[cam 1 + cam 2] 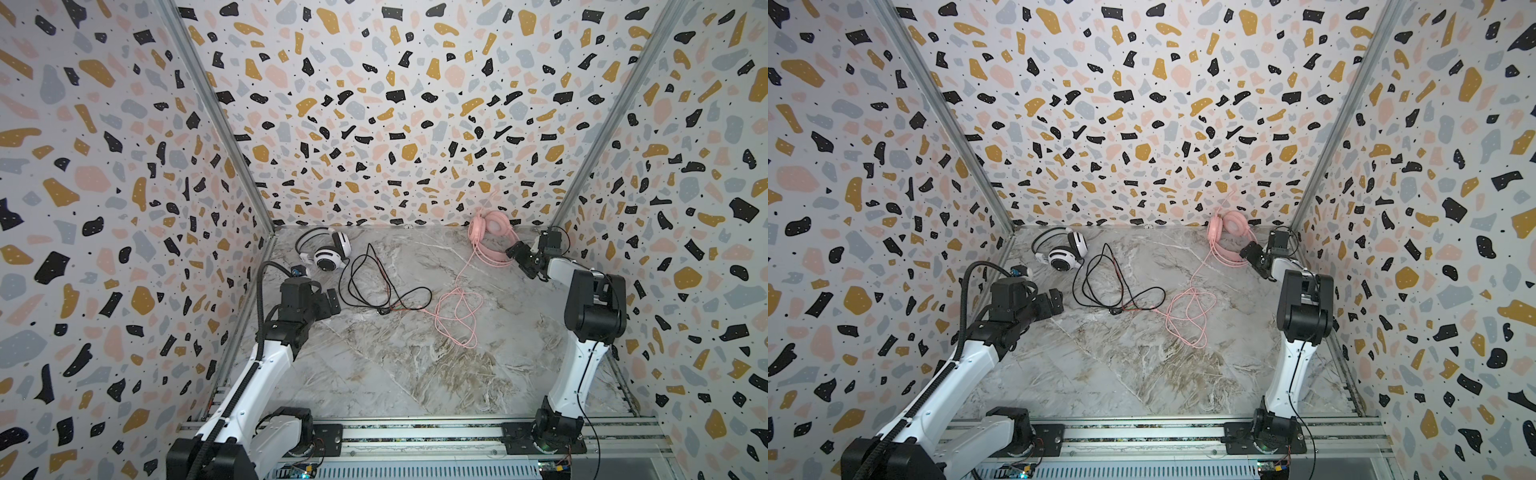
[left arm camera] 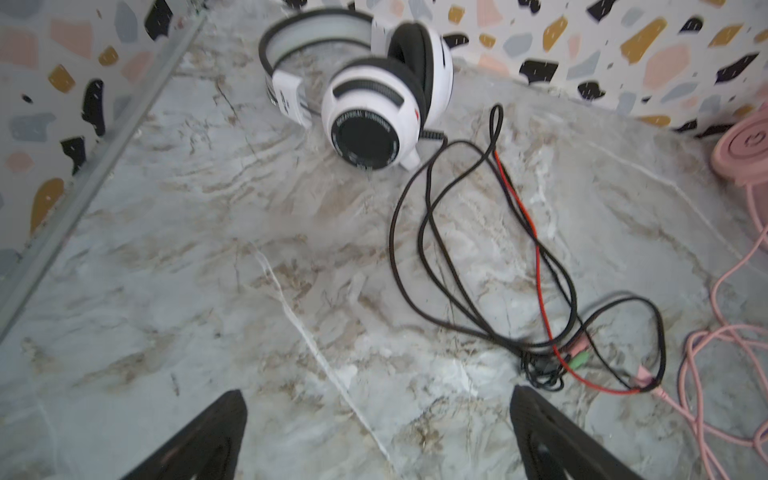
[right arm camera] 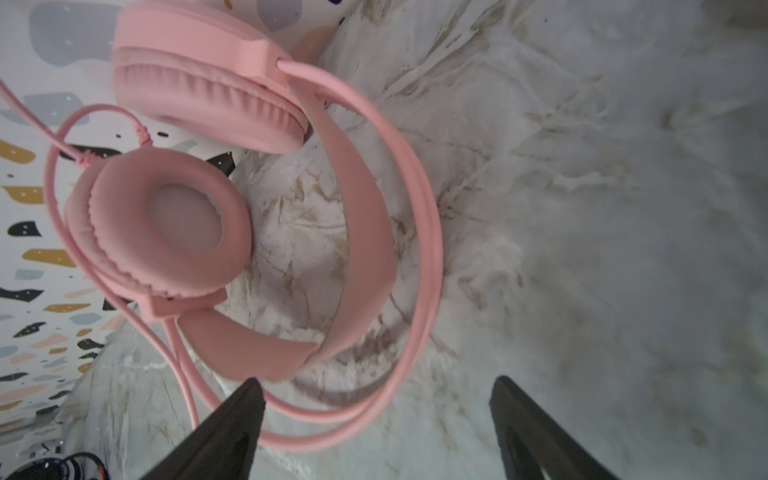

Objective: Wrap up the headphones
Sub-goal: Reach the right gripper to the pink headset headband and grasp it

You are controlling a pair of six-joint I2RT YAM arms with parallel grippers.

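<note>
Both open and empty, left gripper (image 1: 330, 300) hangs near the white headset (image 1: 329, 257), right gripper (image 1: 522, 262) at the band of the pink headset (image 1: 496, 224), far right.

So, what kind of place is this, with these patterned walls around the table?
Probably a robot test cell, not a home: the left arm and right arm are mounted on a metal rail, and printed walls box in the marble-look tabletop on three sides.
</note>
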